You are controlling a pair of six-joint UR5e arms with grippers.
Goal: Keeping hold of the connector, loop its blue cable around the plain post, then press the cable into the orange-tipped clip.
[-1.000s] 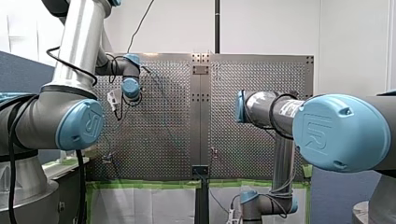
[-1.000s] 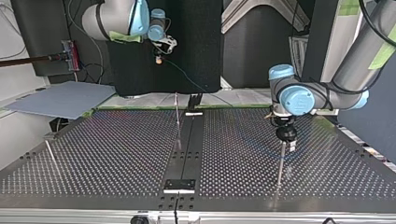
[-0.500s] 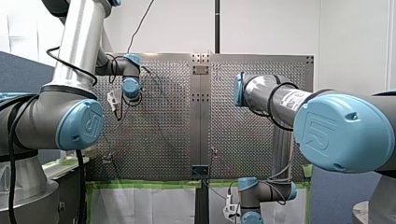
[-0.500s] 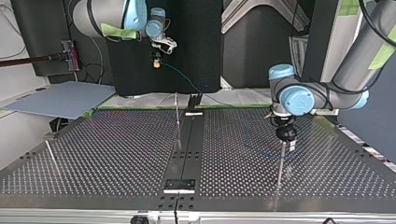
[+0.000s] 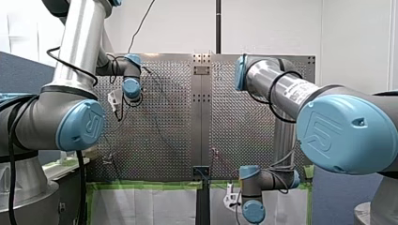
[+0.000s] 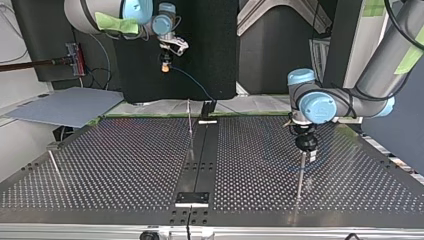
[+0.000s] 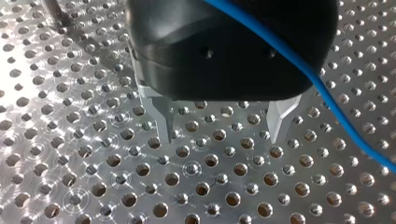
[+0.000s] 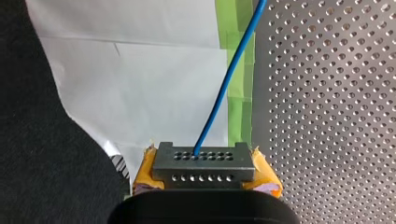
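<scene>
Perforated table (image 6: 125, 165), white wall (image 5: 272, 28) — left gripper (image 7: 221, 137) spread | right gripper (image 8: 204, 183) clamps connector (image 8: 204, 161)

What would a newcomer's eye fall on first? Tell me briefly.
The blue cable runs from the grey connector, clamped in my right gripper between yellow pads, past the edge of the perforated table. My left gripper hangs open and empty just above that table's holes.

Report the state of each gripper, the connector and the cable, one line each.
Right gripper, shut on connector.
Left gripper, open, empty, over the perforated table.
Connector, clamped between yellow pads, past the table's edge.
Blue cable, plugged into connector, trailing away.
</scene>
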